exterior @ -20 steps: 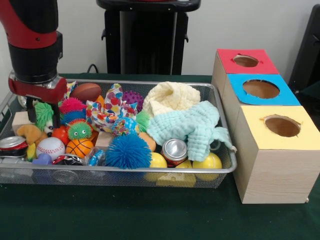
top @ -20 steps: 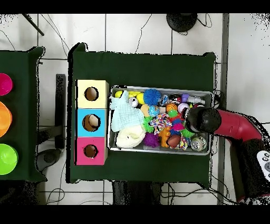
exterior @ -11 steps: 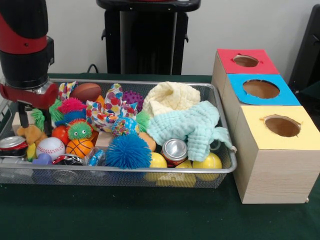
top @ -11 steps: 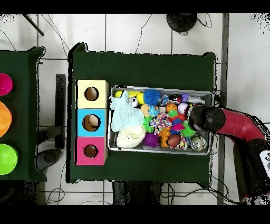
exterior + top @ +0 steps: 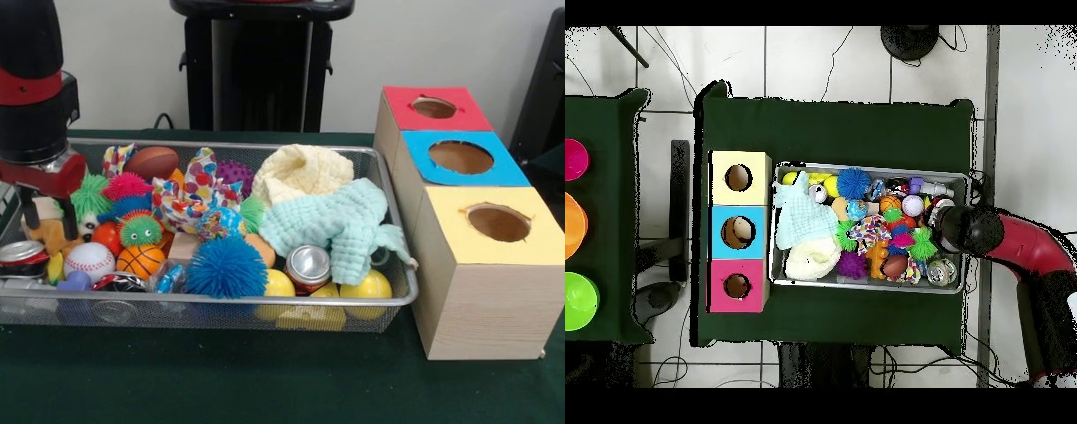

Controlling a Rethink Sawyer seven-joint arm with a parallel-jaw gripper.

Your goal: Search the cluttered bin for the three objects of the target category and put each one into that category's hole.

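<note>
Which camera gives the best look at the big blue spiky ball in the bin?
The front view: the blue spiky ball sits unobstructed against the bin's near rim, its spikes plain. The overhead view shows it only as a small blue blob at the bin's top edge.

One wire bin [image 5: 388, 305]; three boxes: red [image 5: 433, 108], blue [image 5: 459, 157], yellow [image 5: 494, 223]. Two cloths [image 5: 340, 221]. Two cans [image 5: 308, 265]. Three yellow balls [image 5: 369, 285]. One baseball [image 5: 88, 261], one basketball [image 5: 140, 260].

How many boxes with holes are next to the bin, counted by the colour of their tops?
Red top: 1
Blue top: 1
Yellow top: 1
Total: 3 boxes, in a row beside the wire bin.
</note>
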